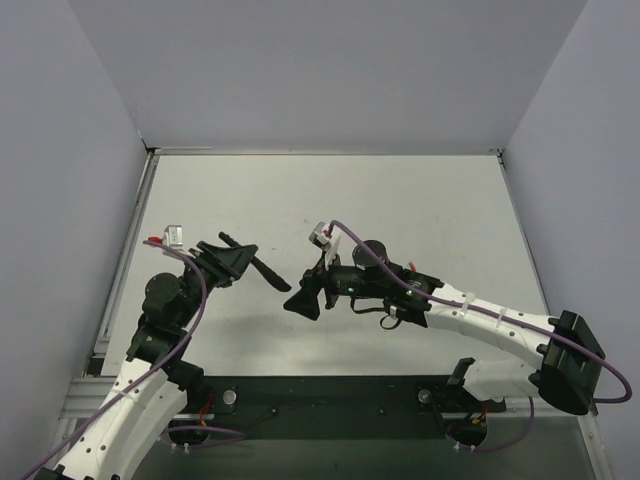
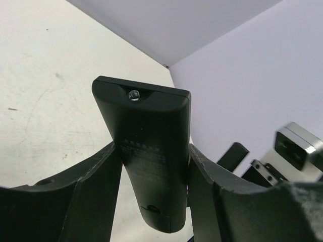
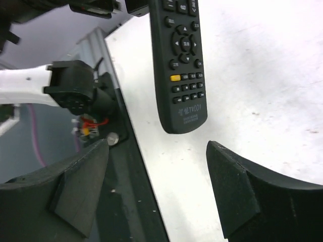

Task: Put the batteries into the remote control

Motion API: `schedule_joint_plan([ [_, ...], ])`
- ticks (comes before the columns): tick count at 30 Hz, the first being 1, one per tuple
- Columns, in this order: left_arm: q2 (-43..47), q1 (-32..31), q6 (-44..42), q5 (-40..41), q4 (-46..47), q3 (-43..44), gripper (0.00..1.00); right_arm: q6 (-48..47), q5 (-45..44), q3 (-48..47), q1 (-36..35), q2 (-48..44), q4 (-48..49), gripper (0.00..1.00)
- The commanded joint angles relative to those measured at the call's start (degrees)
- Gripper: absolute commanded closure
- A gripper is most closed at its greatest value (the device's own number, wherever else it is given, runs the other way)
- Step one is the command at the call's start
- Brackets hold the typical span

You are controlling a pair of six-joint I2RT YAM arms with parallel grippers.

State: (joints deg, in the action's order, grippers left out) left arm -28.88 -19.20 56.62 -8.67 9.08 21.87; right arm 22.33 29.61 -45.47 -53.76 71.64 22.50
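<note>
1. Remote control is up off the table, clamped across its width by the left gripper. Its plain side with small print faces that wrist camera, and the LED end pokes out past the fingers.
2. Left fingers press on both long edges, and that's a firm grasp.
3. Right gripper hangs with jaws spread wide, nothing between them.
4. From the right wrist the button face shows. The remote's lower end sits just ahead of the open fingers, not touching.
5. Overhead, the two grippers face each other, close together above the table.
</note>
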Motion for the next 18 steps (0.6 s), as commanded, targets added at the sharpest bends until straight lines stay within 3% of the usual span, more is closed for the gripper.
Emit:
schedule_joint_plan([
  [1, -1.1, -1.3, -3.8, 4.9, -9.0, 5.9, 1.0, -14.0, -15.6, -4.0, -4.6, -1.2, -7.0, 0.27],
  [6, -2.3, -2.0, -3.7, 5.1, -11.1, 6.6, 1.0, -20.2, -23.7, -8.1, -8.6, 2.7, -8.7, 0.29],
  [18, -2.0, -2.3, -3.1, 5.5, -11.4, 6.7, 1.0, -24.0, -29.4, -14.6, -13.6, 14.1, -8.6, 0.41],
])
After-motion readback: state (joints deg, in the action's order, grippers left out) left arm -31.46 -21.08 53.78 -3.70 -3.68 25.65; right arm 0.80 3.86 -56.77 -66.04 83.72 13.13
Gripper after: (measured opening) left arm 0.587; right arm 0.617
